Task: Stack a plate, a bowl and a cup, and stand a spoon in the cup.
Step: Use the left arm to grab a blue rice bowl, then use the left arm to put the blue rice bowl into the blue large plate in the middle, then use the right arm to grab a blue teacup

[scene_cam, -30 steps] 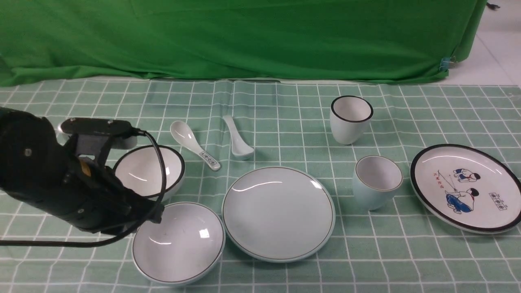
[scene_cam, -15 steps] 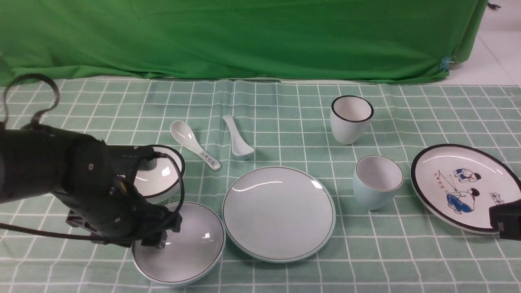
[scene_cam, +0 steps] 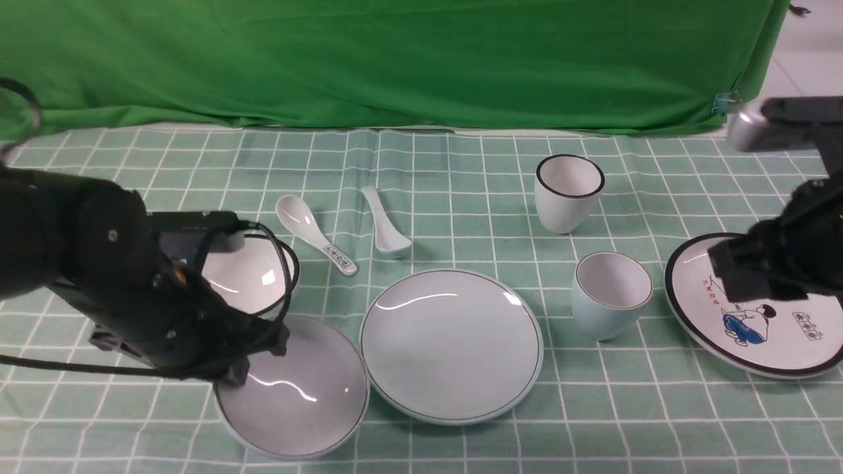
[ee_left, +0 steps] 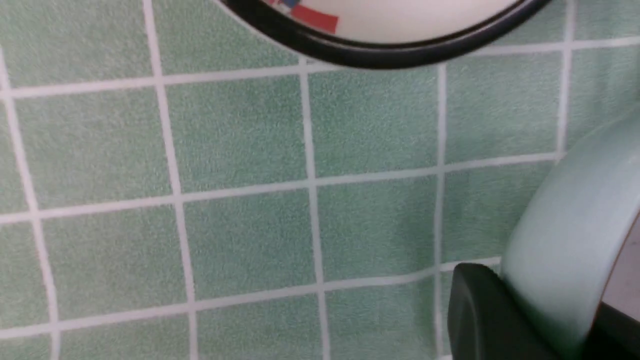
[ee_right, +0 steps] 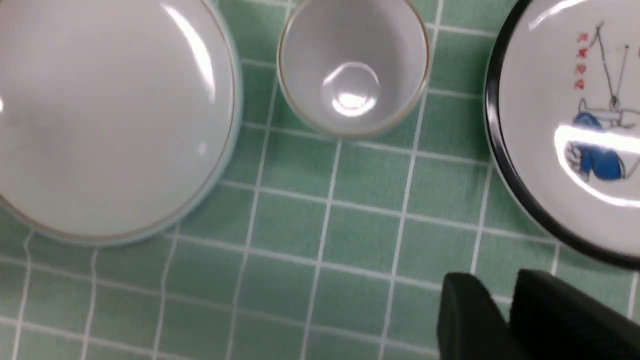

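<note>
1. Pinching the bowl [scene_cam: 293, 388] by its left rim with the left fingers [ee_left: 480, 320]: shut across the thin wall, one pad outside and one inside.
2. Sitting at the front left of the counter [scene_cam: 461, 164], tilted, with the gripped side apparently raised. Right up against the plate [scene_cam: 451, 345], touching or just beside it, cannot tell which.
3. Looks like glazed ceramic, so probably stiff, weighty for an edge pinch, slick under the pads and quick to chip.
4. Best held deep on the rim as here and carried slow and level. Likely to pivot or slide out if swung fast.
5. Left arm reaching in low from the left with the wrist dipped toward the cloth, crossing in front of the black-rimmed bowl [scene_cam: 253, 276], cable looping round.
6. Over on the right, hovering above the cartoon plate [scene_cam: 784, 355]. Right fingers [ee_right: 467, 320] close together with nothing between them, parted only a little.
7. Waiting their turn: the cup [scene_cam: 609, 293] upright between the two plates, and the spoon [scene_cam: 385, 220] lying flat beyond the plate.
</note>
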Controlling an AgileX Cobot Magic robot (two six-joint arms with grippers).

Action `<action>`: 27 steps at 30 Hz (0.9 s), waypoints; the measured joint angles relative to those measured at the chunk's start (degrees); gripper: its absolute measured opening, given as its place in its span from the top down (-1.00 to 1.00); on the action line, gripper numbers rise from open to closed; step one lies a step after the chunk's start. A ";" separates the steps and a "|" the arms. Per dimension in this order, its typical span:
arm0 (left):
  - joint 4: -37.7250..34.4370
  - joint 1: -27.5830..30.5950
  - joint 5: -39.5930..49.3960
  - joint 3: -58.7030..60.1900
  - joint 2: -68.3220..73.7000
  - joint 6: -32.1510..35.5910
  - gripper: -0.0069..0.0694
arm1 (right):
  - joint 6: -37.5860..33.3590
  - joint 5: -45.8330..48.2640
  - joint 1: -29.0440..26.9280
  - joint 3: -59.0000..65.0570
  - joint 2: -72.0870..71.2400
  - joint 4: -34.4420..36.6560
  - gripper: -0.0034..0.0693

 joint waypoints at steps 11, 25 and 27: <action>-10.54 -8.38 -6.45 -11.46 7.31 3.69 0.72 | 0.18 0.22 0.00 -14.05 19.65 0.05 -0.29; -13.17 -8.67 -10.81 -15.88 21.76 4.44 0.72 | 0.18 -2.03 0.00 -16.86 31.00 0.10 -0.30; -13.37 -8.62 -10.93 -15.93 21.82 4.50 0.72 | 0.18 -2.62 0.00 -16.90 31.70 0.10 -0.30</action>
